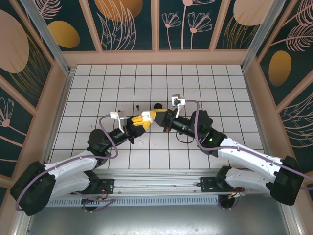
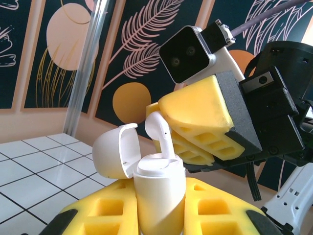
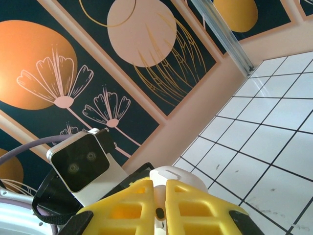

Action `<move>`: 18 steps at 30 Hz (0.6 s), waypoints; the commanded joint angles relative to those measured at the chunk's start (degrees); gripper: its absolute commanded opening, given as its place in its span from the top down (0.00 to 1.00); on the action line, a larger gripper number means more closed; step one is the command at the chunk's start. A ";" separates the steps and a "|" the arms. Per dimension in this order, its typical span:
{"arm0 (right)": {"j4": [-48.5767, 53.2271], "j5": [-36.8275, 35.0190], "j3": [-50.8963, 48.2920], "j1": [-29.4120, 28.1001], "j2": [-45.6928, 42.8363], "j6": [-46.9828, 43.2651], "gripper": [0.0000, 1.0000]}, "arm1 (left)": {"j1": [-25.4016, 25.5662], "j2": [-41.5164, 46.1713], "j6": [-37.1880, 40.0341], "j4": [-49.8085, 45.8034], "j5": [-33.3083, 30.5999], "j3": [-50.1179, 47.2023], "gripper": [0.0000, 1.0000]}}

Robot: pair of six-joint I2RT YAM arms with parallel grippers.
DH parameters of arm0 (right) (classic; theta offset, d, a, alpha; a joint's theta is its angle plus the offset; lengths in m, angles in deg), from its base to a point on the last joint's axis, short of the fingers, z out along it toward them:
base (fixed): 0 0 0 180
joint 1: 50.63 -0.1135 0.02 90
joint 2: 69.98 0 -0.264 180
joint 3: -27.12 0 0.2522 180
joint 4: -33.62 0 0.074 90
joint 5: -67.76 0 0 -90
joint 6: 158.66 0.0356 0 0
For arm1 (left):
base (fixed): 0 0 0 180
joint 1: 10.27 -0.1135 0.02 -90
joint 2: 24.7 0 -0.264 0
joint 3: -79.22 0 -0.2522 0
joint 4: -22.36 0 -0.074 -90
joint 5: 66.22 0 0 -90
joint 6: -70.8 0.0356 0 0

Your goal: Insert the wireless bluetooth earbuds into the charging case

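The top view looked down from above and behind on the whole tiled table (image 1: 195, 78). Both wrist views sat close, angled up at the patterned walls (image 3: 146, 73), sharing the charging case (image 2: 159, 191) low centre.

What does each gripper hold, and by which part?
The left gripper holds the open white case by its lower body; the right gripper seems to pinch a white earbud by its head.
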 commanded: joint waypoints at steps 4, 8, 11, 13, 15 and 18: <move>-0.43 -0.40 0.10 -1.81 0.44 0.73 0.90 | 0.44 1.36 -0.97 5.09 -1.00 -0.06 1.00; -0.75 -0.33 -0.71 -1.90 0.26 0.86 0.90 | 0.44 2.04 -0.77 4.61 -1.08 0.10 1.00; 0.01 -0.17 -0.50 -1.93 0.17 0.51 0.90 | 0.43 2.66 -0.69 4.22 -1.31 0.00 1.00; 0.47 0.12 -0.28 -1.91 0.02 0.44 0.90 | 0.47 2.98 -0.43 3.76 -1.26 0.00 1.00; 0.62 0.20 -0.37 -1.90 -0.09 0.46 0.90 | 0.44 3.12 -0.17 3.32 -1.26 -0.03 1.00; 0.53 0.05 -0.71 -1.99 -0.44 0.54 0.90 | 0.43 3.29 0.02 2.98 -1.17 0.01 1.00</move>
